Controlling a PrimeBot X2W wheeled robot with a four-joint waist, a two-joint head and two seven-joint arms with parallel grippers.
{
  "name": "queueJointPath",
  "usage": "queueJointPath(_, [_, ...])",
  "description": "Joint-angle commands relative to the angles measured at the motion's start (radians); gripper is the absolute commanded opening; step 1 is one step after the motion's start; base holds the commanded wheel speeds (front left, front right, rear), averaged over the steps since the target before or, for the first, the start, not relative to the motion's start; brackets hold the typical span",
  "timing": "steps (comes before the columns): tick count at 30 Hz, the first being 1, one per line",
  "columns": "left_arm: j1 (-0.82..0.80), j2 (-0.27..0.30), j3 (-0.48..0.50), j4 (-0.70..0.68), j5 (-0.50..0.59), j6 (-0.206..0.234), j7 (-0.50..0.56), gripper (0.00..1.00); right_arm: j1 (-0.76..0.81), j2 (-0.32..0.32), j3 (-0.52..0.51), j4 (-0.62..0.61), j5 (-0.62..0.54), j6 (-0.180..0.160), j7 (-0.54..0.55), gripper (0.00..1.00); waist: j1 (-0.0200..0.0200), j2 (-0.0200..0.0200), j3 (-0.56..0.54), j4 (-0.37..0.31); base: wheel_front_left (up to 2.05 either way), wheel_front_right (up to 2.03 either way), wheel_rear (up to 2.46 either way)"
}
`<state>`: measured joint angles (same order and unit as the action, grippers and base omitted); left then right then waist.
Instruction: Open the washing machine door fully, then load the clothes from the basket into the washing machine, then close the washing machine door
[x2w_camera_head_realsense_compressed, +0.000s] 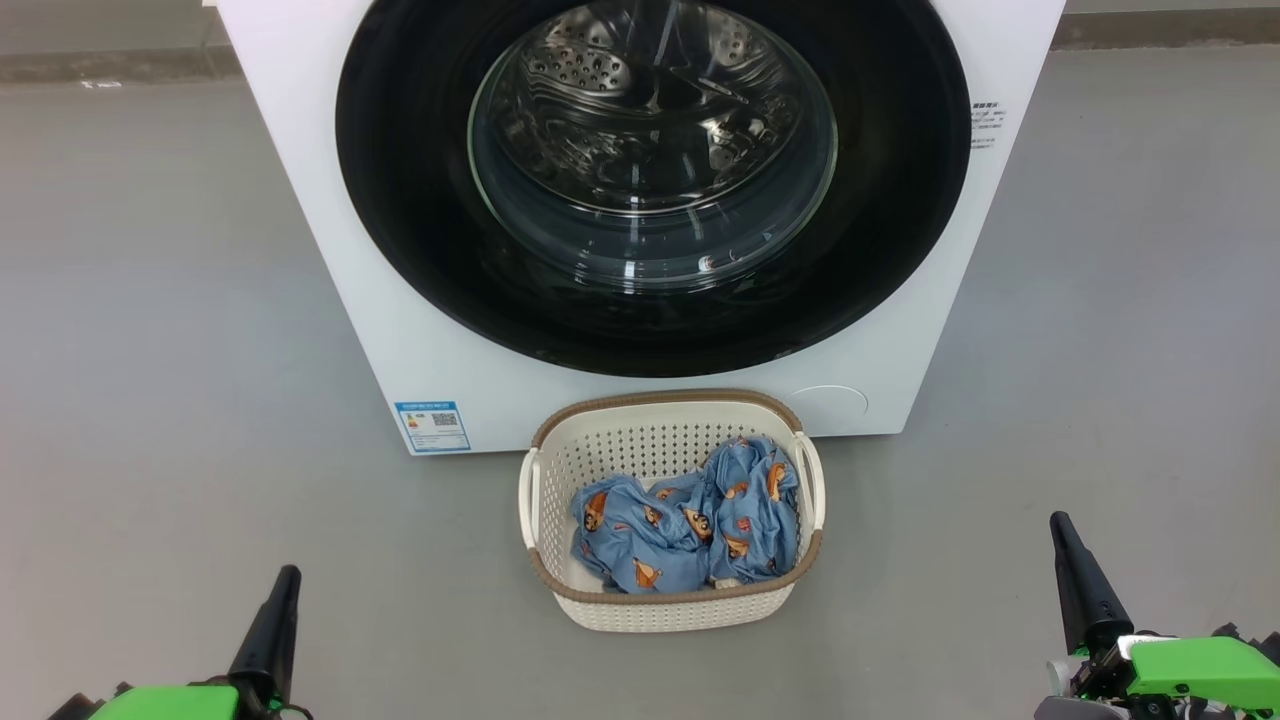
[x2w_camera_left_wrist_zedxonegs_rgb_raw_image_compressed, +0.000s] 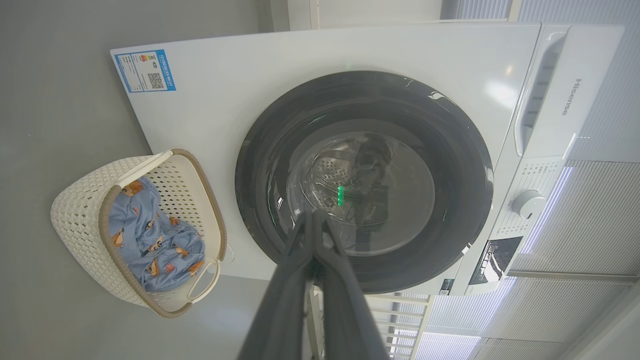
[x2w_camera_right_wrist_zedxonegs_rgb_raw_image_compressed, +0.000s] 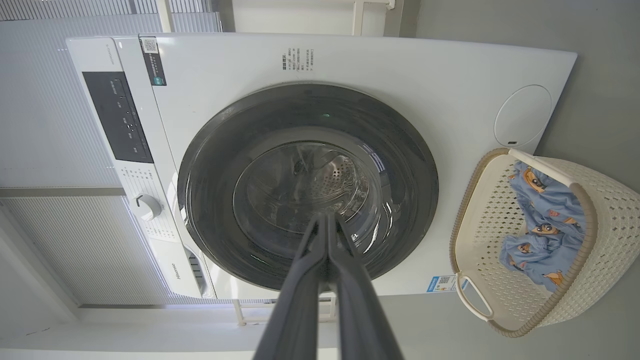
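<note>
Waiting left gripper (x2w_camera_head_realsense_compressed: 285, 578): at the lower left of the head view, its fingers are pressed together on nothing. It sits low and back, we judge, because no step has begun.
Right gripper (x2w_camera_head_realsense_compressed: 1060, 522): at the lower right, it is likewise pinched closed and empty, well apart from everything.
Basket (x2w_camera_head_realsense_compressed: 665, 398): at lower centre on the grey floor (x2w_camera_head_realsense_compressed: 180, 400), it stands just before the washer and between our two grippers, so we think either arm could reach it.
Clothes (x2w_camera_head_realsense_compressed: 690, 525): crumpled blue printed fabric lies in the basket's bottom, heaped more toward its right side. None is loaded yet.
Washing machine (x2w_camera_head_realsense_compressed: 450, 330): its white front takes the upper middle, with a blue label sticker (x2w_camera_head_realsense_compressed: 432, 426) near its lower left corner.
Washing machine door (x2w_camera_head_realsense_compressed: 420, 180): the glossy black ring around bulging glass lies flush with the front, so we read it as closed. Opening it comes first.
Drum (x2w_camera_head_realsense_compressed: 640, 100): perforated steel seen through the glass at top centre, with no laundry that we can see inside.
</note>
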<state>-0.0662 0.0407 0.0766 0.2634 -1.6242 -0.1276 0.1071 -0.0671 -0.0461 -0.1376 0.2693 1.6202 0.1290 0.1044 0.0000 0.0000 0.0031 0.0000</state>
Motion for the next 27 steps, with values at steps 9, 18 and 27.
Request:
queueJointPath(9, [-0.042, 0.011, 0.036, -0.018, 0.015, -0.003, 0.005, 0.0, -0.041, -0.005, 0.024, -0.025, -0.012, 0.002, 0.009, 0.0, 0.0, 0.0, 0.0, 0.0, 0.0, 0.0, 0.0])
queueJointPath(18, [-0.042, 0.011, 0.036, -0.018, 0.015, -0.003, 0.005, 0.0, -0.041, -0.005, 0.023, -0.025, -0.012, 0.002, 0.009, 0.0, 0.0, 0.0, 0.0, 0.0, 0.0, 0.0, 0.0])
queueJointPath(27, [-0.042, 0.011, 0.037, -0.018, 0.015, -0.003, 0.006, 0.0, -0.041, -0.005, 0.023, -0.025, -0.012, 0.002, 0.009, 0.0, 0.0, 0.0, 0.0, 0.0, 0.0, 0.0, 0.0])
